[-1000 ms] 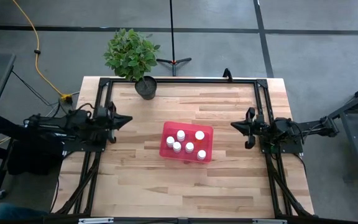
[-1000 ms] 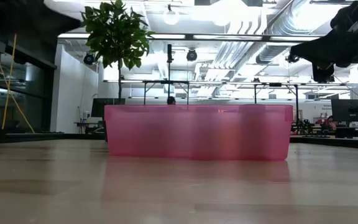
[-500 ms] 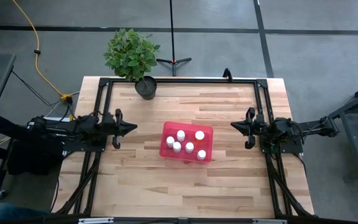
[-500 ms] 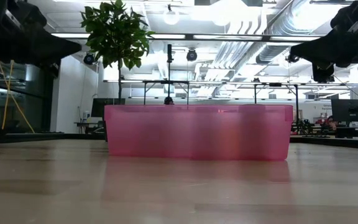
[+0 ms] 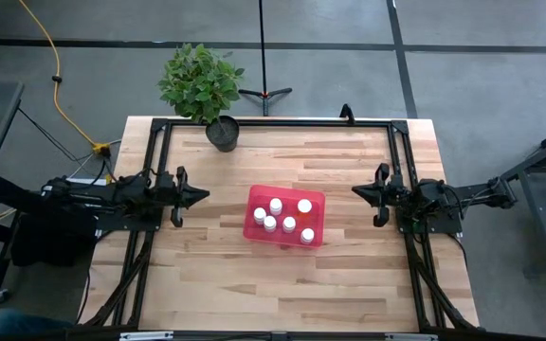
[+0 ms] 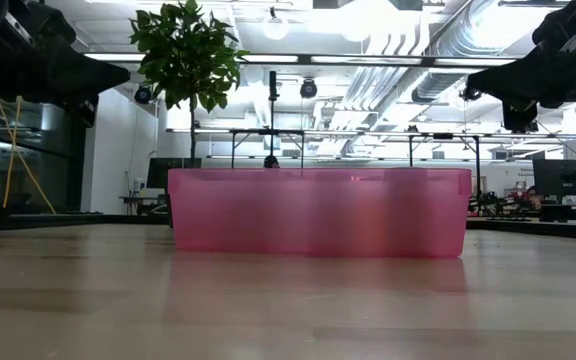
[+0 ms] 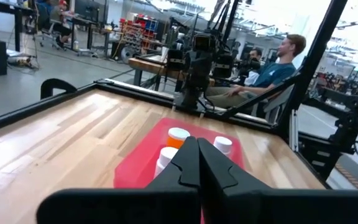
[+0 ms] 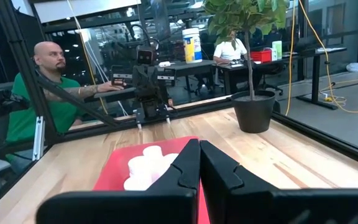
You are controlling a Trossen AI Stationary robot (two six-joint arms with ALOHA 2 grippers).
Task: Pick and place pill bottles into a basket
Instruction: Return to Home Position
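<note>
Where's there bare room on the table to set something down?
Bare wood: between basket and left gripper, between basket and right gripper, and the table's front strip. Crowded: the basket, holding six bottles; a plant pot sits back left.

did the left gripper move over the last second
Yes. In the high view the left gripper has shifted a little toward the basket and away from the plant pot. It has not moved in the last half second.
</note>
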